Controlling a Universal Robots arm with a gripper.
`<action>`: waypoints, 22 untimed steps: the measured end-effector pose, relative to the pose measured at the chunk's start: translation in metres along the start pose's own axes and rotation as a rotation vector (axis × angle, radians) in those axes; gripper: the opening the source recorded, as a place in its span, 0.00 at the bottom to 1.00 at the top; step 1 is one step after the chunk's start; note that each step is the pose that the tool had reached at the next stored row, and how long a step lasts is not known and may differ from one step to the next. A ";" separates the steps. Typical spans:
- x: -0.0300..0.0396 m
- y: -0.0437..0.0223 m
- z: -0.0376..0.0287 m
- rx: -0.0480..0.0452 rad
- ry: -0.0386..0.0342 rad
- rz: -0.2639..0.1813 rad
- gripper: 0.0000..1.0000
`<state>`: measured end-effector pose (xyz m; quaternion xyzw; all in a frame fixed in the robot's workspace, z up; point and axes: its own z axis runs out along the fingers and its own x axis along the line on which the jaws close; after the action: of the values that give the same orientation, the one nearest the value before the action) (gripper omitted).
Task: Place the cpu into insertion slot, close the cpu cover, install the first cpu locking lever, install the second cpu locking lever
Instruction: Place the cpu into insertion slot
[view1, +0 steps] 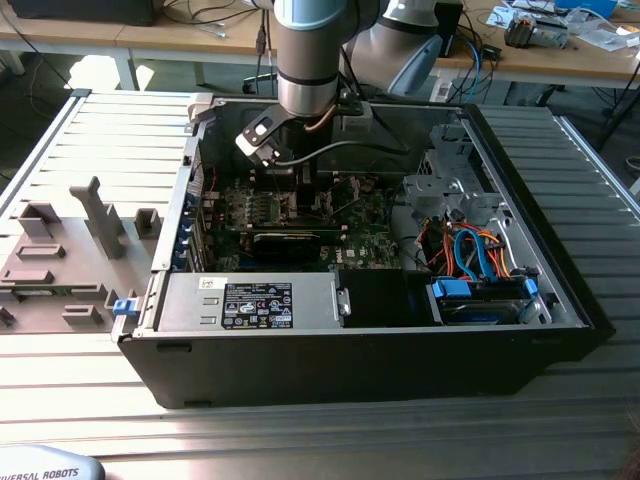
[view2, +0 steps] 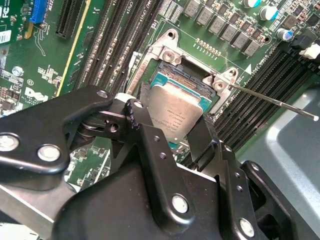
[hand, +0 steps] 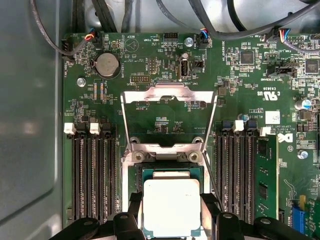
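The cpu (hand: 171, 207), a silver-topped square chip, sits between my gripper's (hand: 171, 212) black fingers (hand: 132, 206), which are shut on two opposite edges. In the second wrist view the cpu (view2: 177, 112) hangs slightly tilted just over the insertion slot (view2: 172, 75), with the slot's contact bed showing beyond its far edge and the gripper (view2: 170, 127) closed around it. The cpu cover (hand: 169, 94), a thin silvery frame with an open centre, stands swung open on its hinge past the slot. One locking lever (view2: 272, 97) sticks out as a thin rod, unlatched.
In the exterior view the arm (view1: 315, 60) reaches down into the open black computer case (view1: 350, 370). Memory slots (hand: 95, 175) flank the socket on both sides. A power supply (view1: 250, 300) and a drive cage with blue and orange cables (view1: 480, 260) fill the case's front. Grey fixtures (view1: 70, 250) lie at the exterior view's left.
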<state>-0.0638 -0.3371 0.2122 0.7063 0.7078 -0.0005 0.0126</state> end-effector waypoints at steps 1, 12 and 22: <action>0.0000 0.0000 0.0001 0.0000 0.0000 0.000 0.54; 0.0005 0.0000 0.0030 0.0000 0.0000 0.000 0.54; 0.0021 -0.0004 0.0060 -0.0001 0.0001 0.000 0.54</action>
<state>-0.0641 -0.3351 0.2062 0.7063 0.7078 -0.0004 0.0126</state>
